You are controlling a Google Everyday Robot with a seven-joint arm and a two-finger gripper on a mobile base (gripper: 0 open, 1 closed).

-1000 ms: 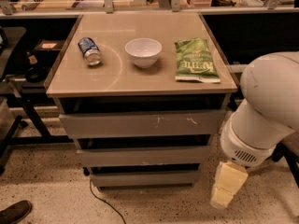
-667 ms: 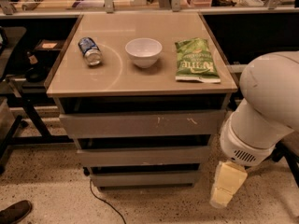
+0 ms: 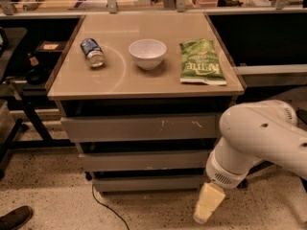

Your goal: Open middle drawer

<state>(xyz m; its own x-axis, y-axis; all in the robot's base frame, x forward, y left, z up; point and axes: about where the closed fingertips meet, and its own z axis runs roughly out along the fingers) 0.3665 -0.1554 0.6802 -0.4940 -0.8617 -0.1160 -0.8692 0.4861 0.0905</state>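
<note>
The cabinet (image 3: 144,87) stands on a speckled floor, its tan top carrying a tipped-over drink can (image 3: 92,52), a white bowl (image 3: 147,53) and a green chip bag (image 3: 201,61) in a row from left to right, each apart from the next. Three grey drawer fronts are stacked below. The middle drawer (image 3: 144,160) sits between the taller top drawer front (image 3: 139,127) with white scratches and the slim bottom drawer front (image 3: 148,182). The white arm (image 3: 259,138) reaches in from the right, and its cream-coloured gripper (image 3: 208,203) hangs low near the cabinet's lower right corner, pointing down, clear of the middle drawer. Whether the gripper is spread or closed cannot be told. A dark cable (image 3: 108,207) trails over the floor.
</note>
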